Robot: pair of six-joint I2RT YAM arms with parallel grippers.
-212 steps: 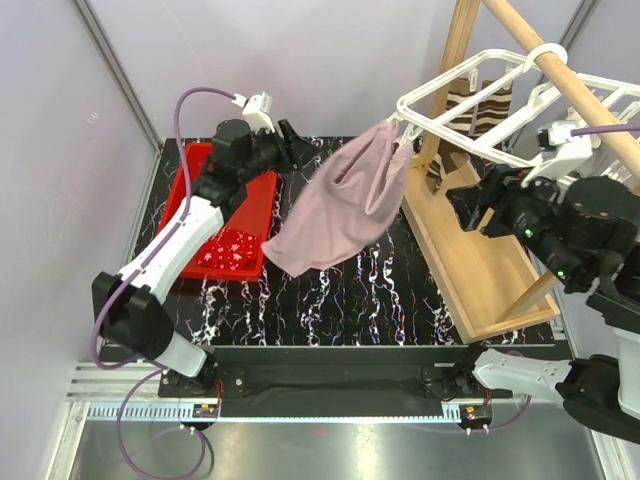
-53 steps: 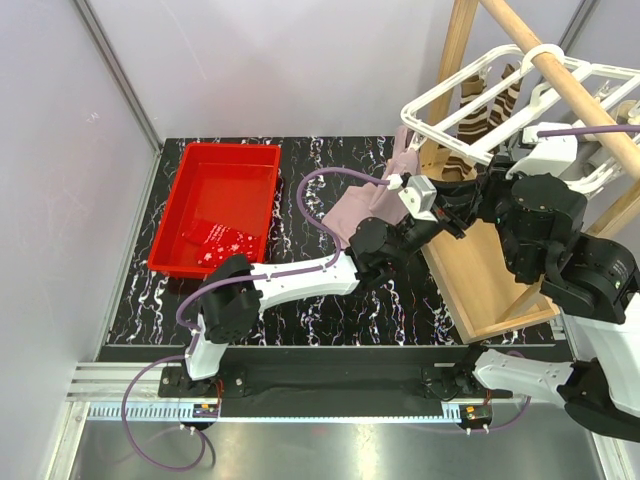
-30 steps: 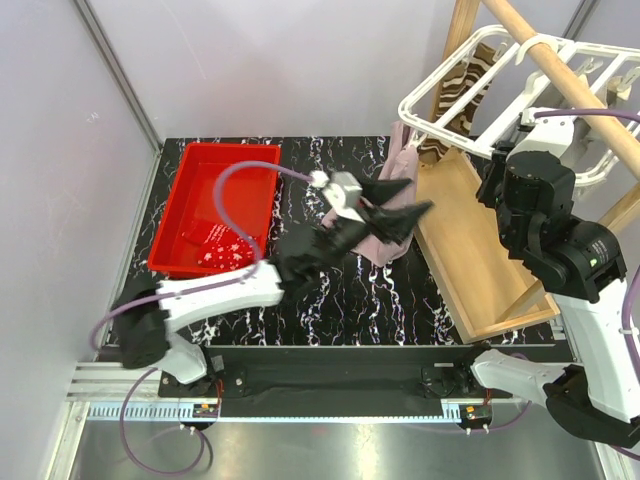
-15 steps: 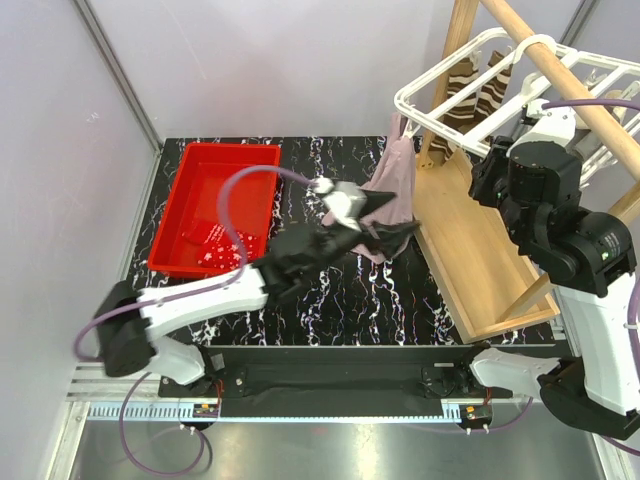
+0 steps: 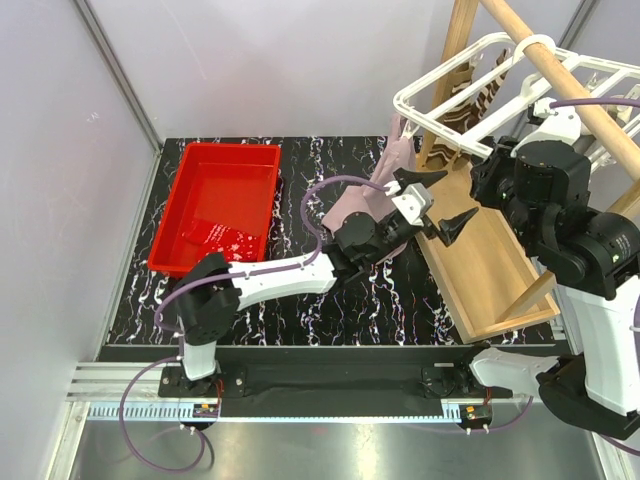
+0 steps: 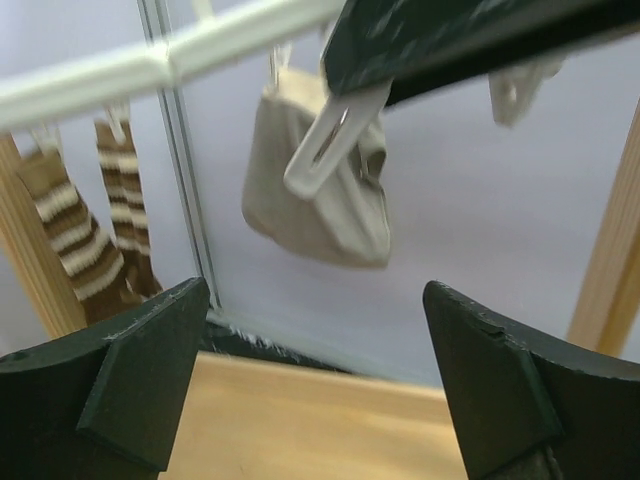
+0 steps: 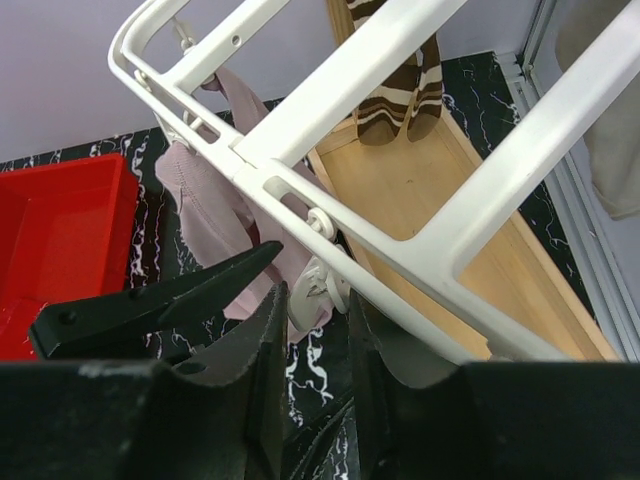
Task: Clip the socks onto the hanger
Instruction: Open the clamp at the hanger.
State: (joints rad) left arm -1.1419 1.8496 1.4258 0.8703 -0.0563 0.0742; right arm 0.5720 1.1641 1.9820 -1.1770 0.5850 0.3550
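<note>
The white hanger (image 5: 455, 75) hangs from the wooden pole, and brown-striped socks (image 5: 470, 90) are clipped at its far side. A mauve sock (image 5: 395, 160) dangles from its near corner. My left gripper (image 5: 440, 200) is open and empty, just right of that sock and below the frame. Looking out from the left wrist, the fingers (image 6: 110, 380) stand wide apart, facing a clipped beige sock (image 6: 320, 190). My right gripper (image 7: 315, 300) is shut on a white hanger clip (image 7: 322, 285) under the frame bar (image 7: 400, 250), beside the mauve sock (image 7: 205, 215).
A red tub (image 5: 200, 165) at the left of the table holds a red speckled sock (image 5: 215, 238). The wooden base tray (image 5: 480, 270) and the slanted pole (image 5: 560, 70) take up the right side. The right arm's body (image 5: 560, 200) crowds the hanger.
My left gripper has opened wider and swung right and up from the mauve sock toward the hanger. The right gripper has stayed at its clip and closed on it.
</note>
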